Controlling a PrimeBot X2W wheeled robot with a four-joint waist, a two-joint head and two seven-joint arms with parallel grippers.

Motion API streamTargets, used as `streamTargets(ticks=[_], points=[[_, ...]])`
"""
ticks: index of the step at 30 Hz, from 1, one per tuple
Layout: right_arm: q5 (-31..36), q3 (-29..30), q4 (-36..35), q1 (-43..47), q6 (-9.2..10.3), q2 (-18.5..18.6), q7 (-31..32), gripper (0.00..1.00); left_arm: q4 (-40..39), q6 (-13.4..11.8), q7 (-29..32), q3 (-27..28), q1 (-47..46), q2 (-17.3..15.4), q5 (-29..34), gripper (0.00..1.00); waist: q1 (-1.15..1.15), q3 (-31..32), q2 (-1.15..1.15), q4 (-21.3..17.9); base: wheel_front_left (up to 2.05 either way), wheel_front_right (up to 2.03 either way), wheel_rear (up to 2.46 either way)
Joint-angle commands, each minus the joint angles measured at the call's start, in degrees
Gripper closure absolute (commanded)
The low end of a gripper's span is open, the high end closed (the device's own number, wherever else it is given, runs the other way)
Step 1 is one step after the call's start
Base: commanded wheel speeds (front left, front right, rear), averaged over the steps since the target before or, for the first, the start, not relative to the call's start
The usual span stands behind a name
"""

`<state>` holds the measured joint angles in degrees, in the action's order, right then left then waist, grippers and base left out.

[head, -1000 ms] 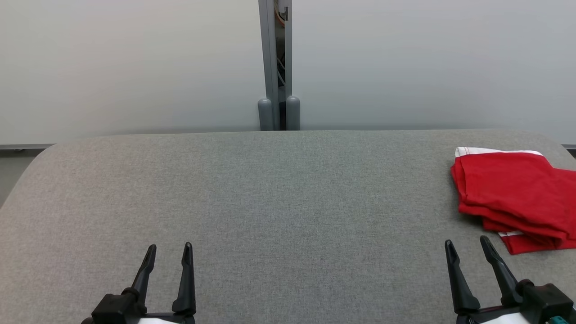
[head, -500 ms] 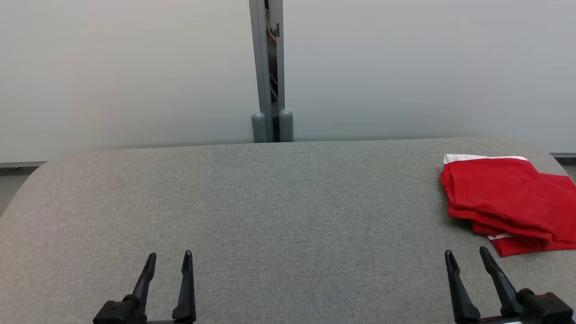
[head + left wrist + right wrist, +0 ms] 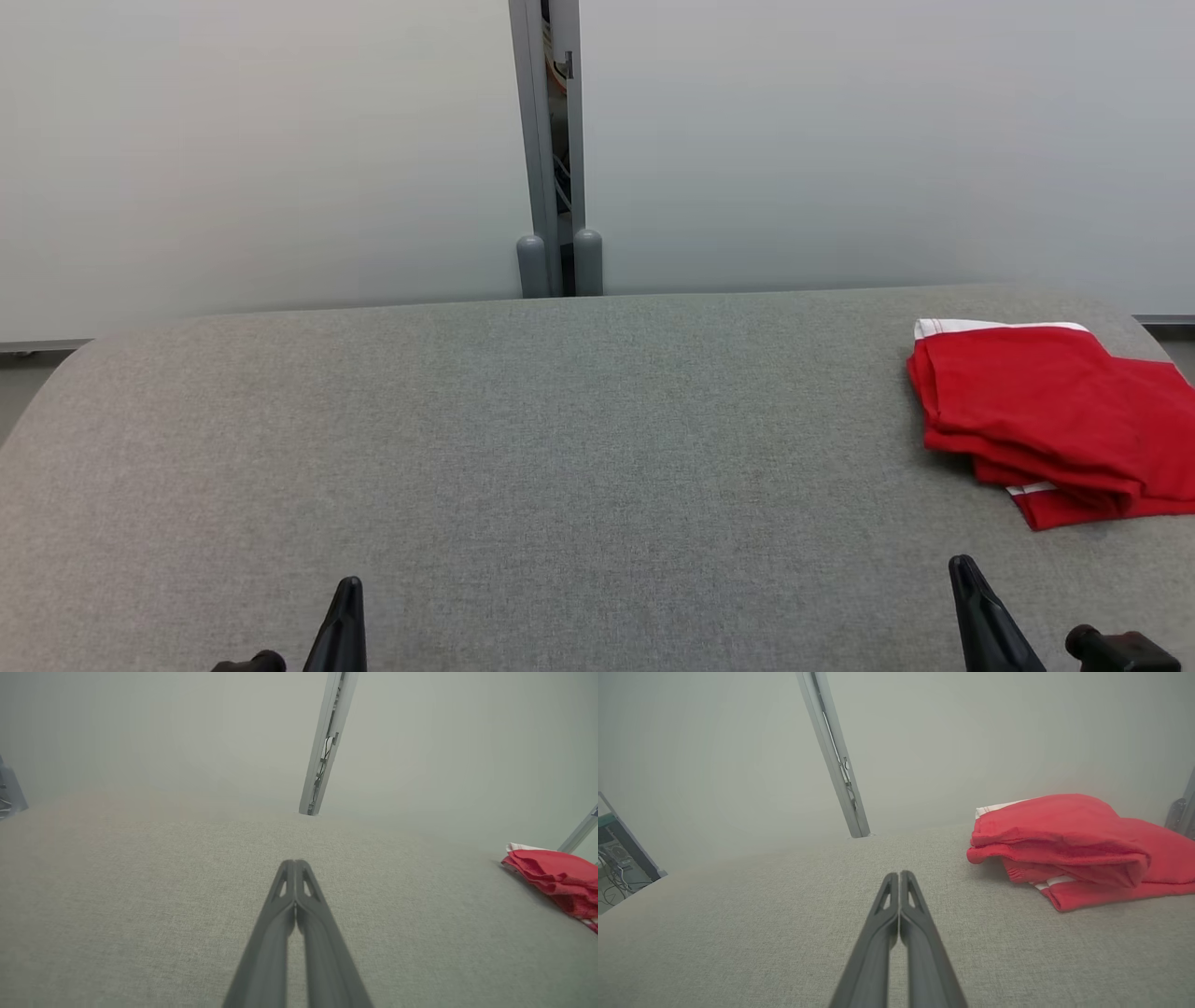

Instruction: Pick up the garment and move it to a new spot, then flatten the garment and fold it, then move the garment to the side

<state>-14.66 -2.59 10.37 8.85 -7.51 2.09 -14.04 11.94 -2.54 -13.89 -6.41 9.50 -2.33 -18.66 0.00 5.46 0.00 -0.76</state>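
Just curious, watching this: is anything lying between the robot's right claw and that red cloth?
Nothing visible does. Bare grey table separates the shut right gripper from the folded red garment, ahead to its right.

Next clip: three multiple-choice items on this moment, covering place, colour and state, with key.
1. Where on the grey table does the garment lie? A. centre B. robot's right C. robot's left
2. The garment's trim colour? A. blue B. black C. white
3. How are the left end effector and right end effector? A. shut, empty B. wide open C. shut on garment
B: it lies by the right edge in the head view. C: white bands edge the red cloth. A: each wrist view shows its own pressed shut, holding nothing.
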Motion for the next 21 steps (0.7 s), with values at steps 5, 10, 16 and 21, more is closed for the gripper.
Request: streamTargets(ticks=[5, 10, 16, 21], points=[[-6.9, 0.4, 0.1, -2.9, 0.00, 0.6, 1.8, 1.00, -0.7, 1.0, 1.3, 1.3, -2.4, -0.2, -6.2, 1.00, 0.00, -0.3, 0.00, 0.0, 0.00, 0.00, 0.00], [-12.2, 0.8, 1.0, -4.4, 0.00, 0.9, 3.2, 1.00, -0.6, 1.6, 2.3, 2.2, -3.4, -0.2, -11.1, 1.00, 0.00, -0.5, 0.00, 0.1, 0.00, 0.00, 0.00], [-18.0, 1.3, 1.9, -6.1, 0.00, 1.0, 4.9, 1.00, -0.4, 2.4, 3.5, 3.2, -4.5, -0.2, -16.5, 1.00, 0.00, -0.8, 0.00, 0.1, 0.00, 0.00, 0.00], [-23.4, 1.7, 2.7, -7.6, 0.01, 1.2, 6.5, 1.00, -0.3, 3.1, 4.6, 4.1, -5.5, -0.3, -21.6, 1.00, 0.00, -1.1, 0.00, 0.2, 0.00, 0.00, 0.00]])
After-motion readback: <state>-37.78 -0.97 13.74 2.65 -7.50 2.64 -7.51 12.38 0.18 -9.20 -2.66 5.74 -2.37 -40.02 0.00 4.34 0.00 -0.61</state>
